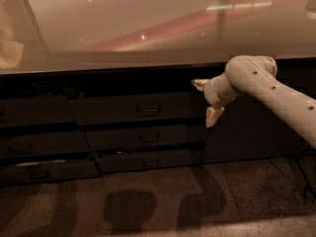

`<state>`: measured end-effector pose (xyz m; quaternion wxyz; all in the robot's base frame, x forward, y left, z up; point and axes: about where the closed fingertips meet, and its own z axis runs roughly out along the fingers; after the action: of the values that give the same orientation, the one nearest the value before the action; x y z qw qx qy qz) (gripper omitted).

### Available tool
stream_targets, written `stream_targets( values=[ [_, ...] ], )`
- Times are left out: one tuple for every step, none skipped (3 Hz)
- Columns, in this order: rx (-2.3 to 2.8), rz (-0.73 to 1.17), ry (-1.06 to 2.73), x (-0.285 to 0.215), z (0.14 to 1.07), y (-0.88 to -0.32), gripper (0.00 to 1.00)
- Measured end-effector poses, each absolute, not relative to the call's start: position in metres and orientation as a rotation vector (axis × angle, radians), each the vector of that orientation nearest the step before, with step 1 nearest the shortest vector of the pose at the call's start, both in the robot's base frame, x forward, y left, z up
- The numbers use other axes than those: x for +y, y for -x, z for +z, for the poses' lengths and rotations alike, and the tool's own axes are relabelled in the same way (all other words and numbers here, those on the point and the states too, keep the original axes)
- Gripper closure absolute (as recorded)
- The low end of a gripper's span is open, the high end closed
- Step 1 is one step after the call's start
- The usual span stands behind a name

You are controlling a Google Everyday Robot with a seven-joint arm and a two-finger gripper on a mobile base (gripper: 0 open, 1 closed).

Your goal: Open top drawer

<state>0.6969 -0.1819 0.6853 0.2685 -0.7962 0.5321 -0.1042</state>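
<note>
The top drawer (113, 110) is the wide dark grey front just under the counter, with a small rectangular pull handle (148, 108) at its centre. It looks pushed in, roughly level with the neighbouring fronts. My gripper (205, 102) hangs at the drawer's right end, right of the handle. It is open, with one pale fingertip (199, 84) near the drawer's top edge and the other lower down. Nothing is between the fingers.
A glossy counter top (158, 28) overhangs the drawers. Two shallower drawers (143, 138) sit below the top one, and more drawer fronts (39, 144) lie to the left. A dark cabinet panel (247, 132) is behind my arm. Carpet (158, 201) covers the floor.
</note>
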Motion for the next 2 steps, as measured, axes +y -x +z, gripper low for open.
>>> stream_targets(
  values=[
    [1.535,-0.285,2.120,-0.2041,0.6814,-0.7270,0.00],
    [1.548,-0.278,2.125,-0.2043,0.6770,-0.7274,0.00]
  ],
)
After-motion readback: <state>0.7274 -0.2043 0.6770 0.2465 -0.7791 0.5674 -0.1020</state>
